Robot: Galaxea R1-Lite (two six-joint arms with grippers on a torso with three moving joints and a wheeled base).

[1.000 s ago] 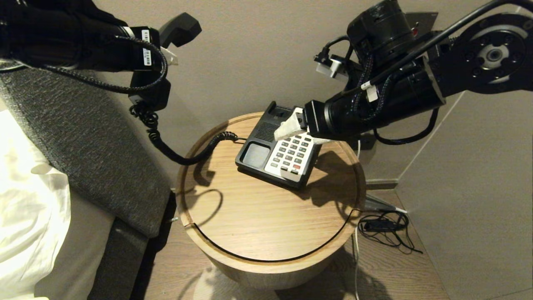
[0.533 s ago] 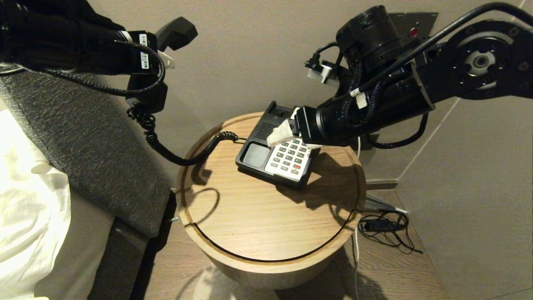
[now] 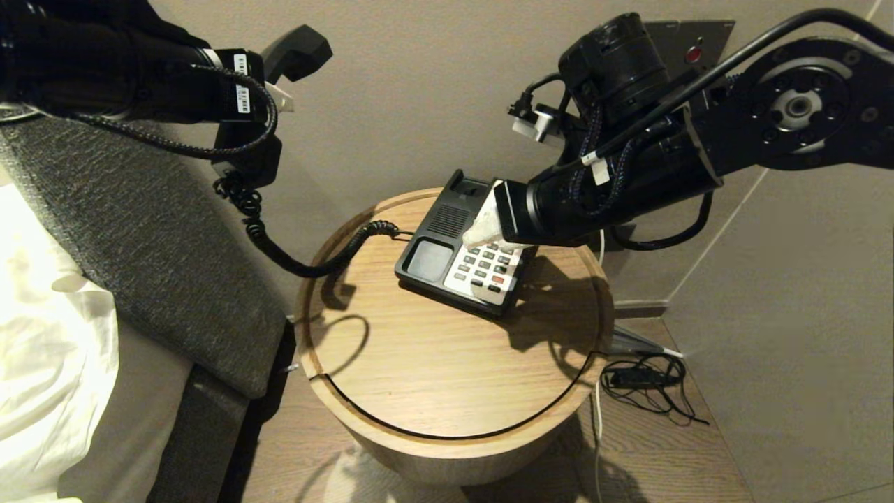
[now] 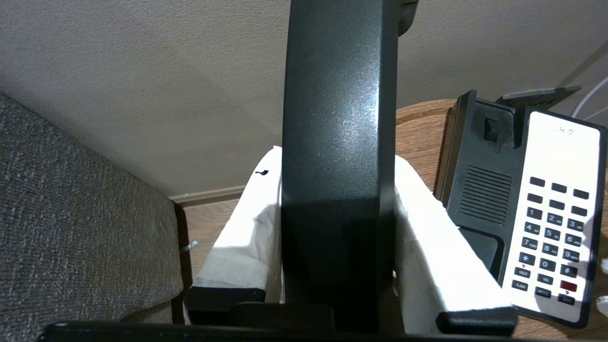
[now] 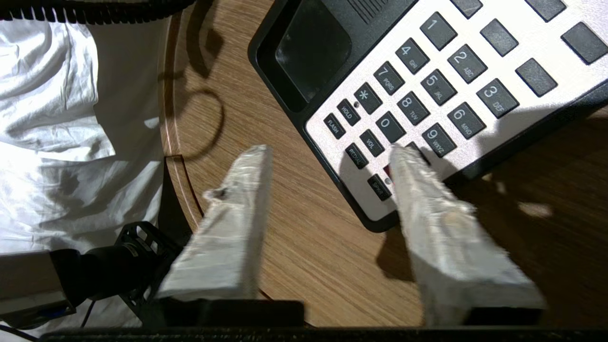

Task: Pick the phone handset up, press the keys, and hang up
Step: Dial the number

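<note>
While the right gripper [image 5: 330, 156] hovers over the telephone base [image 3: 461, 253] on the round desk [image 3: 447, 363], jaws wide and empty, one fingertip [image 5: 403, 156] risks pressing neighbouring keys. Left gripper [image 4: 337, 223]: jaws clamped on handset [image 4: 338, 118], raised left; coiled cord [image 3: 307, 258] could drag the base.

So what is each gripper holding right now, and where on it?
The left gripper clamps the black handset across its middle grip. The right gripper, fingers apart over the keypad, holds nothing.
</note>
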